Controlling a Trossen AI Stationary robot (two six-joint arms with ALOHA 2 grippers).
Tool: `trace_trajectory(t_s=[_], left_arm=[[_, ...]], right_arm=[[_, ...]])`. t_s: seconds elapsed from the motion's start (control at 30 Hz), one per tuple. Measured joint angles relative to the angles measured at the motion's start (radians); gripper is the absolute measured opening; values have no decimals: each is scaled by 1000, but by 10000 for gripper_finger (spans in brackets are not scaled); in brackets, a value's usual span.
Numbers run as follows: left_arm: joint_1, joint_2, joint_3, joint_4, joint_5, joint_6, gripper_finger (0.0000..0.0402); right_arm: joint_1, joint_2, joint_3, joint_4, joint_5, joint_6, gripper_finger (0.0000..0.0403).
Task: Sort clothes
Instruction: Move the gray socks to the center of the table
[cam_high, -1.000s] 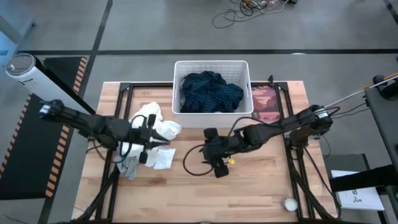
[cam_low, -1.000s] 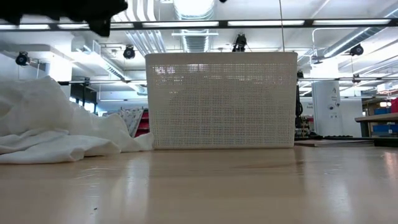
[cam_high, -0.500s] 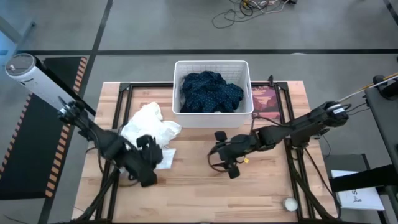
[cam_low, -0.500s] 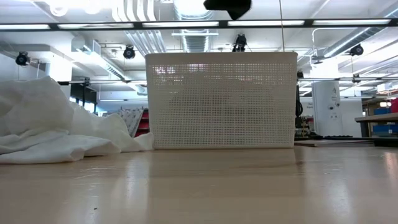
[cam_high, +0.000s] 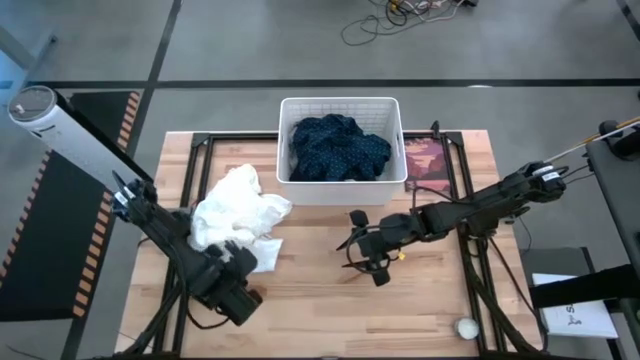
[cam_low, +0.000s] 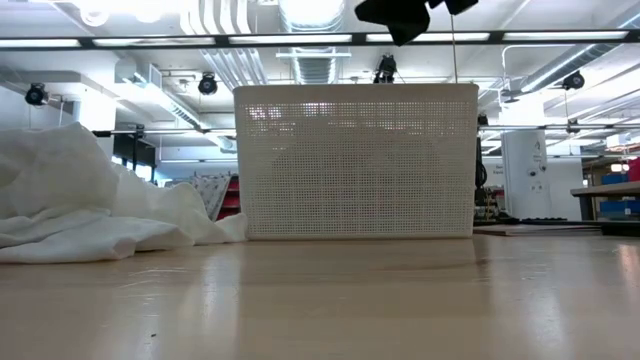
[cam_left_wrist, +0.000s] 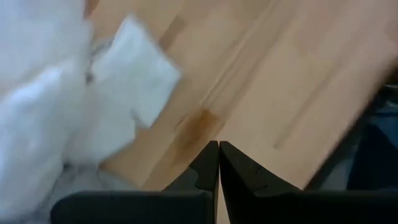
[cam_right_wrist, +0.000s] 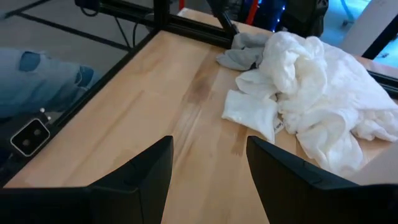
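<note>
Softly crumpled white cloth garments (cam_high: 236, 212) heap shapelessly on the wooden table (cam_high: 420, 300), no clear long axis. Dark navy dotted fabric (cam_high: 338, 147) fills the perforated white plastic basket (cam_high: 340, 102). Left gripper (cam_high: 238, 296) is clenched empty; right gripper (cam_high: 366, 250) gapes, empty.

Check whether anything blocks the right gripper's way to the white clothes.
Nothing visible does. Only bare wooden table lies between the open right gripper and the white clothes. The shut left gripper sits nearer the table's front, off that line.

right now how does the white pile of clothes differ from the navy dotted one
The white pile lies loose on the bare wooden table, left of the basket; the navy dotted garment sits inside the basket. The white pile sprawls outward with a flat piece at its edge; the navy dotted garment is bunched within the basket walls. Both are crumpled soft fabric, and neither is held.
</note>
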Motion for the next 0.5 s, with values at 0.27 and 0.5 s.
trace_trajectory(t_s=[0.27, 0.5], left_arm=[[-44, 109, -6, -233, 196, -278, 0], [-57, 113, -135, -219, 245, -457, 0]], right_arm=[[0, 0, -1, -4, -24, -2, 190], [0, 6, -4, 5, -44, 8, 190]])
